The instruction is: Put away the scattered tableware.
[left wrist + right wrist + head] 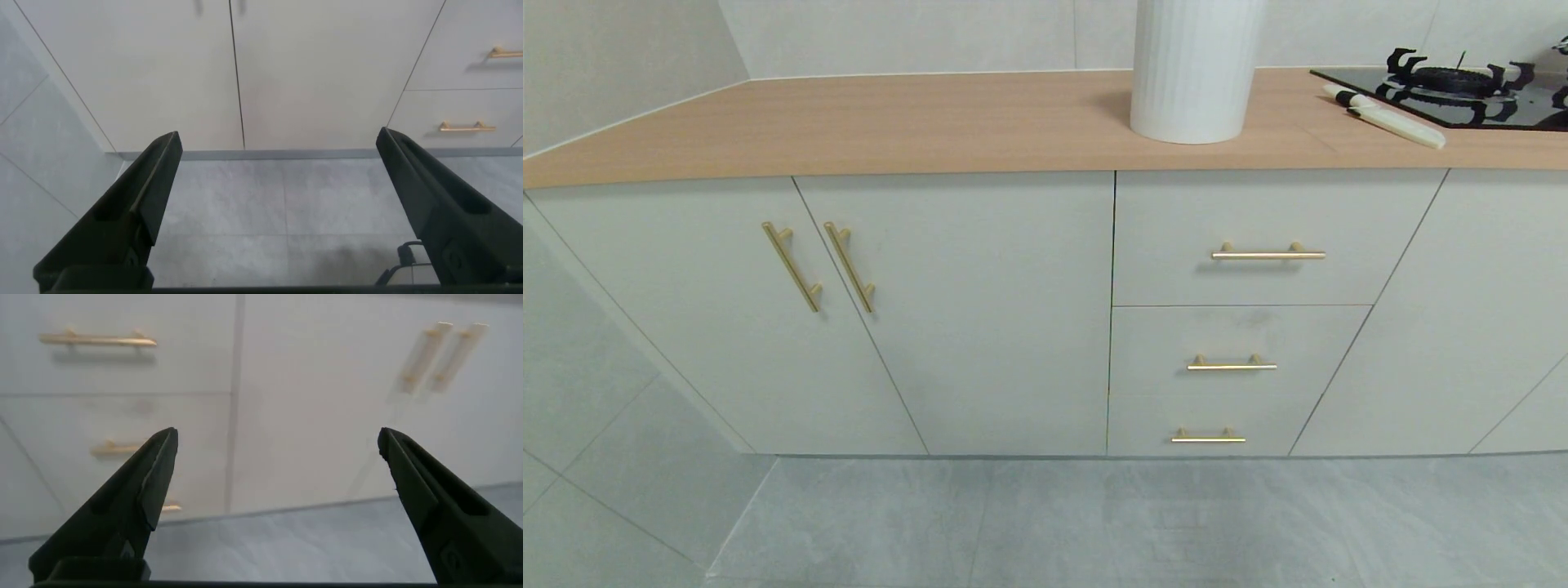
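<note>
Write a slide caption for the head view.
Closed cabinet doors and three drawers beneath a wooden counter holding a white ribbed container, a pale utensil and a black stove.

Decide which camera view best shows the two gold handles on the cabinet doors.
The head view: both door handles stand whole, side by side at the seam between the doors. The right wrist view shows them whole too, slanted. The left wrist view catches just their tips at the picture's edge.

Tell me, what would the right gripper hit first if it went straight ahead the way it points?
Probably the closed cabinet door, beside the drawers; the open right gripper faces it, depth unclear.
</note>
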Available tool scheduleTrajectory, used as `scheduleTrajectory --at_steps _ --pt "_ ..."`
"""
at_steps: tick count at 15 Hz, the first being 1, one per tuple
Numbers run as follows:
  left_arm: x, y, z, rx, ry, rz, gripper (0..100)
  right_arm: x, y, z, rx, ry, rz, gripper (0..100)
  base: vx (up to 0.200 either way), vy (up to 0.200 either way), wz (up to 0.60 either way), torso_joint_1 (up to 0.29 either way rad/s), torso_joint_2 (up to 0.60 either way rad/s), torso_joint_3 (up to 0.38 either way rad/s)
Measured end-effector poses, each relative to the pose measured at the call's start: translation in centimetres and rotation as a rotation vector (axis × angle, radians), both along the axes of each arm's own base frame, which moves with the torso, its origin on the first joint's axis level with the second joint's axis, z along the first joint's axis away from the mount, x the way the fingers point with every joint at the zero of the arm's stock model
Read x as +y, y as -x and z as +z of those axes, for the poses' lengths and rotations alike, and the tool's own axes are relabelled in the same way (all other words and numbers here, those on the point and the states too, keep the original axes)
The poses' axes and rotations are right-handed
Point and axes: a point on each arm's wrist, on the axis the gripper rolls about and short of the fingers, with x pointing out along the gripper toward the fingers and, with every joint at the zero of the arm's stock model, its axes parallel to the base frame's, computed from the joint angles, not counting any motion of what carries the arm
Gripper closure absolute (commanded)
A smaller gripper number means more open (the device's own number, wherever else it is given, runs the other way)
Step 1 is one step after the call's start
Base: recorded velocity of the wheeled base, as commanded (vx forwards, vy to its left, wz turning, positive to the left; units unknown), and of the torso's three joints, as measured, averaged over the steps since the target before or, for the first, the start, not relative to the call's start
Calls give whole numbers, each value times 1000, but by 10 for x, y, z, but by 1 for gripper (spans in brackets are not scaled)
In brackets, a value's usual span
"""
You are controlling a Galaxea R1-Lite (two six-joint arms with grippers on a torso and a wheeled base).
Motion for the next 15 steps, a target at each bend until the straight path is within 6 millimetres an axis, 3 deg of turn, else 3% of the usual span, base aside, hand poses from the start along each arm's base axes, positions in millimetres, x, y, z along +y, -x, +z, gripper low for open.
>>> scheduleTrajectory --at_steps 2,4,11,15 --pt "0 0 0 0 0 0 0 -2 26 -13 -34 1 -67 0 0 0 0 0 0 0" --pt "0 0 0 0 0 0 0 -1 39 -26 -84 -3 -112 0 0 0 0 0 0 0" --pt "0 0 0 0 0 0 0 5 25 -87 22 -87 126 0 0 0 0 0 0 0" --pt "0 0 0 0 0 0 0 9 23 -97 88 -97 276 0 0 0 0 0 0 0"
